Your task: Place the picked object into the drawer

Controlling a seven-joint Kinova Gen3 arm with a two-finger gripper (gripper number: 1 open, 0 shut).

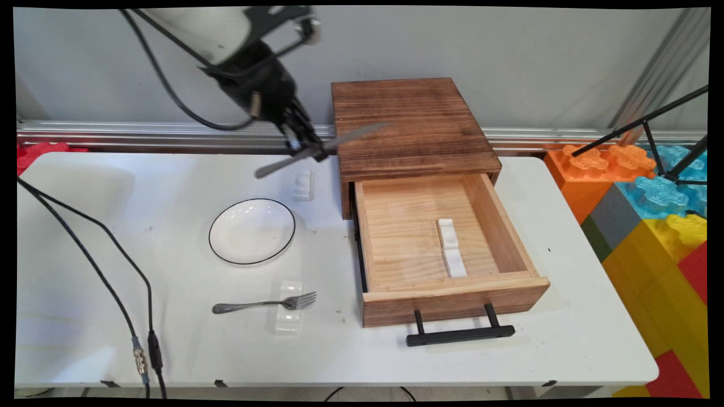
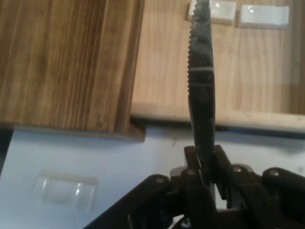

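A: Starting at the left, what lies on the surface?

B: A white plate with a thin dark rim, left of centre. Near of it a fork lies across a clear rest, tines pointing right. Far of the plate sits a second clear rest, with nothing on it.

A: And the pincer?

B: The pincer hangs in the air above that far rest, its fingers clamped on the handle of a knife. The knife lies roughly level, its blade reaching right over the left edge of the wooden box. From the hand view the serrated blade shows its flat side, pointing toward the open drawer.

A: What is to the right?

B: The box stands at the far side of the surface, and its drawer is pulled out toward the near edge, black handle in front. Two white rests lie end to end on the drawer floor, right of its middle.
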